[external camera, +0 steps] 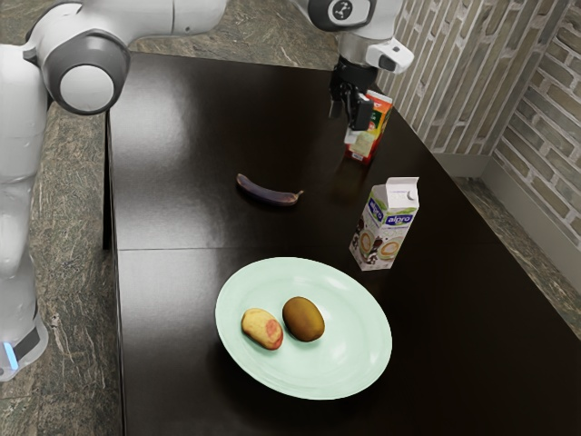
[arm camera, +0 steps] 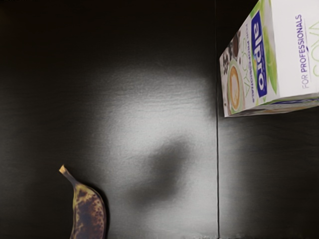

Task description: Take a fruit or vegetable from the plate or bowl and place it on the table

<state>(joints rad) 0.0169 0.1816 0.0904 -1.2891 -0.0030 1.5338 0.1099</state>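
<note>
The task specifies a fruit or vegetable, and I find two candidates seated on the pale green plate [external camera: 354, 354]. The yellow piece [external camera: 262, 329] is an elongated oval with a red patch at one end; the brown piece [external camera: 303, 319] is a smoother, evenly coloured oval. They lie just beside each other, inboard of the rim; whether they touch, I cannot tell. The yellow piece sits closer to the plate's rim on the exterior view's left. The pincer [external camera: 350, 120] is spread and empty, positioned above the tabletop [external camera: 172, 300], well apart from the plate on its far side. Clearance data, referenced to the plate: a bare strip runs between its rim and the tabletop edge at the exterior view's left, and a wider bare area extends toward the exterior view's right. The white carton [external camera: 385, 227] stands upright near the plate's far rim, toward the exterior view's right, and limits clearance there. Farther from the plate, behind the pincer, stands the red and orange carton [external camera: 373, 127]. The dark, speckled banana [external camera: 269, 193] lies directly on the tabletop beyond the plate, across a thin seam, with bare surface between it and the rim.
</note>
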